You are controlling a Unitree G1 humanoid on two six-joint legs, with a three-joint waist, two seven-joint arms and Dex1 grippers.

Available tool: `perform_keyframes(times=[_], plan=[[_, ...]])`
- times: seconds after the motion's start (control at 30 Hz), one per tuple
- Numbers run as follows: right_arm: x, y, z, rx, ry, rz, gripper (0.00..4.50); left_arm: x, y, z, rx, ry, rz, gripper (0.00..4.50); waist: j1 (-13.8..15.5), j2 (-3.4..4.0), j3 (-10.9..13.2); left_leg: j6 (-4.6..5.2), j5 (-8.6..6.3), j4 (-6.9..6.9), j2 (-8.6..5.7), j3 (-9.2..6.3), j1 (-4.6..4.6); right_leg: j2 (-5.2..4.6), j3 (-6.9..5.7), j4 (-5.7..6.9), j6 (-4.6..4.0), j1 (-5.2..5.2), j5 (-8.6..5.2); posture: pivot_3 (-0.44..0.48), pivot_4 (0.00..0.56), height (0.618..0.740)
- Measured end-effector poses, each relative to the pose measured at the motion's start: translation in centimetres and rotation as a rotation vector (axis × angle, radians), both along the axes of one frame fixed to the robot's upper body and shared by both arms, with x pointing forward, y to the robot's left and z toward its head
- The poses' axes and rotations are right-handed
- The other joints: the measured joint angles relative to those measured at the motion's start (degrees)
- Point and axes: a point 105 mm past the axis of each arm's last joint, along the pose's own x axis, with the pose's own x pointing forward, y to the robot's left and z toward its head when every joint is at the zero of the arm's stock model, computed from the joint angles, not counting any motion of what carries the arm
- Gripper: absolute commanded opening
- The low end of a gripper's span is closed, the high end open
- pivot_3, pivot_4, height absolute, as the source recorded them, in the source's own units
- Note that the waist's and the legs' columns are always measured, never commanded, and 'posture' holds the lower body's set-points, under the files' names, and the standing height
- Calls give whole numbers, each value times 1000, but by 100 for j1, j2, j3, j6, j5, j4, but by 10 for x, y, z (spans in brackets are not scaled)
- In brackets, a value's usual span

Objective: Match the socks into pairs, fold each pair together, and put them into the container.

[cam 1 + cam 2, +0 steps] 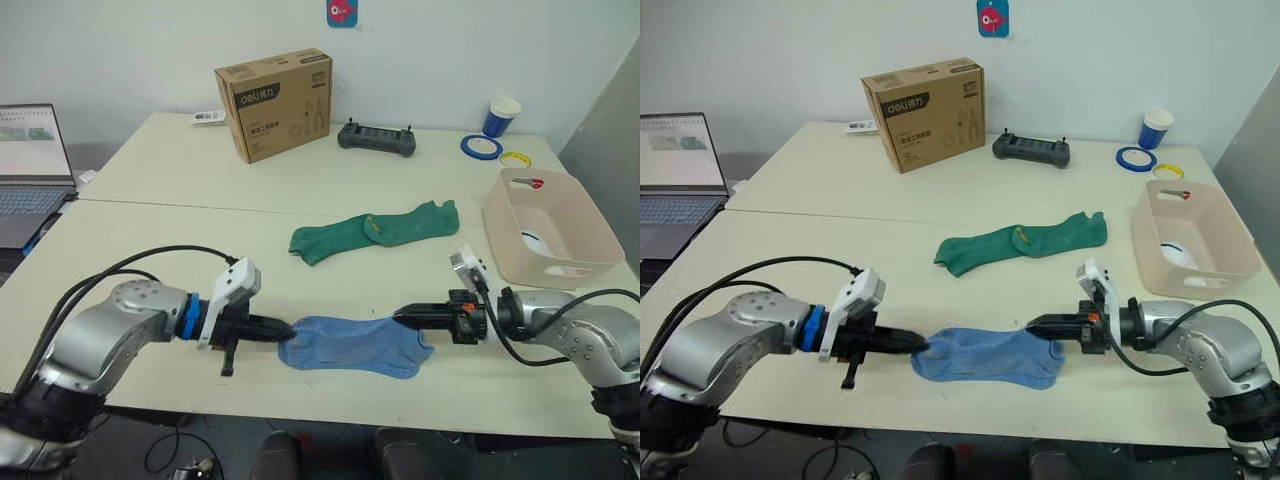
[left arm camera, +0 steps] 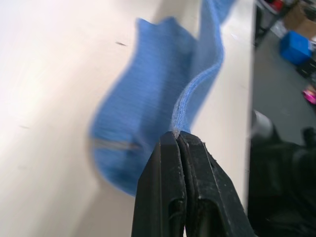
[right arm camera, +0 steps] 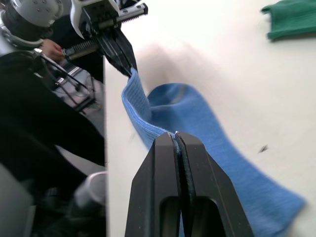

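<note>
Light blue sock fabric is held up between my grippers near the table's front edge; I cannot tell whether it is one sock or two stacked. My left gripper is shut on its left edge, which the left wrist view shows as a raised blue hem. My right gripper is shut on the right end of the same fabric. Dark green socks lie overlapping in a line at mid-table. The pale pink container stands at the right with something white inside.
A brown cardboard box stands at the back left, with a black controller beside it. A blue cup and two tape rolls sit at the back right. A laptop is on the far left.
</note>
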Motion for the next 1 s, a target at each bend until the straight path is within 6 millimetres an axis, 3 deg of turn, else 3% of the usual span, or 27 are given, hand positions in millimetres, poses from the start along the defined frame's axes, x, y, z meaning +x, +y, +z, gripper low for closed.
perform_keyframes(times=[0.17,0.43,0.47,0.57,0.8,0.83,0.93,1.0], plan=[[8,-3,-10,-42,-23,-25,13,18,1,-7,19,-22,55,0,4,1,0,1,0,0,-1,-3,-4,0,-1,0,4,0,-5,0,150,740],[15,2,-17,-59,-47,-58,13,28,-6,-13,35,-56,53,0,3,1,0,0,0,6,-2,-5,-5,-1,-2,6,7,1,-3,0,150,740],[16,1,-18,-65,-51,-66,493,29,-6,-14,36,-54,49,189,4,1,0,0,0,6,-3,-5,-5,-1,-2,7,7,1,-3,0,150,740],[20,-3,-20,-79,-61,-97,1367,31,-6,-15,41,-64,50,909,3,1,0,0,0,6,-2,-7,-5,-1,-3,7,7,1,-3,0,150,740],[29,-23,-8,-70,-119,-181,3913,30,3,-17,52,-78,77,3209,-10,1,1,0,0,4,-2,-6,-5,-1,-2,8,7,0,-3,0,150,740],[30,-29,-5,-68,-126,-199,3920,31,8,-15,44,-104,89,3500,-8,1,1,0,0,3,-2,-8,-5,-1,-4,8,7,0,-3,0,150,740],[25,-42,3,-94,-143,-204,3920,33,12,4,4,-242,111,3500,6,1,1,0,0,4,-2,-7,-6,-4,-4,6,7,2,-3,0,150,740],[12,-43,3,-124,-157,-151,3920,24,7,15,-1,-327,55,3500,15,2,0,0,0,2,-4,-6,-5,-8,-4,0,10,7,-5,0,150,740]])
